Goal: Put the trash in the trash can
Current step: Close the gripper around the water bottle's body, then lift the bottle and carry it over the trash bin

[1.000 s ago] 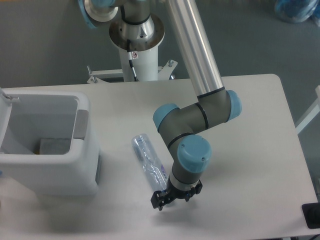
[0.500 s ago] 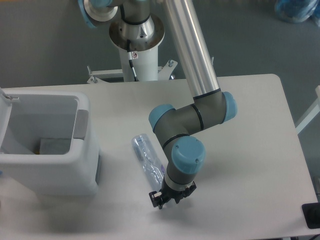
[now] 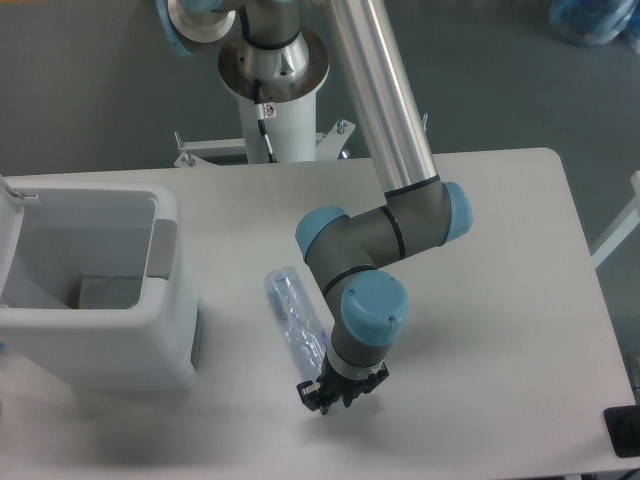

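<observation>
Bottle [image 3: 296, 318]: clear, slim, bluish label, lying flat on the white bench [image 3: 500, 300], long axis running diagonally from upper left to lower right. It sits near the bench centre, to the right of the trash can [image 3: 95, 290] and apart from it. Its lower end disappears beside the wrist of the arm [image 3: 385, 140].

Tool [image 3: 325, 398]: pointed down at the bench, positioned at the bottle's lower end, just in front of it from the camera's side. Dark fingers are visible below the blue wrist cap, but the wrist hides much of them. Cannot tell whether they are spread or closed, nor whether they touch the bottle.

Trash can: boxy, white, rounded corners, standing upright at the left edge of the bench. A grey tab sits on its right rim. The interior is open to the camera; a flat greyish patch shows at the bottom, and what it is cannot be made out.

Arm: silver tube descends from the pedestal [image 3: 272, 95] behind the bench; grey elbow with blue caps bends over the bench centre.
</observation>
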{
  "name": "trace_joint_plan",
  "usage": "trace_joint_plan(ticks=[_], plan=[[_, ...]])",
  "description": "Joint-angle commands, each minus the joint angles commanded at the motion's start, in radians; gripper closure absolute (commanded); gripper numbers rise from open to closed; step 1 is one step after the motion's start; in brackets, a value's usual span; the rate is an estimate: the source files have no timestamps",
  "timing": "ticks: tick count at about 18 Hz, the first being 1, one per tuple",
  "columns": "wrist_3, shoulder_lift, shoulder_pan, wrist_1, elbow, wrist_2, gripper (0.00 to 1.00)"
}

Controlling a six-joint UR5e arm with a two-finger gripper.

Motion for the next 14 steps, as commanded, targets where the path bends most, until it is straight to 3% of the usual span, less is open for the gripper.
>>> trace_joint_plan(ticks=[3, 6, 10, 14], plan=[[0.002, 0.026, 0.0, 0.002, 0.0, 0.0, 0.76], [0.009, 0.092, 0.0, 0.003, 0.021, -0.005, 0.76], [0.009, 0.173, 0.003, 0.017, 0.107, -0.005, 0.76], [0.003, 0.291, 0.012, 0.148, 0.14, -0.014, 0.76]])
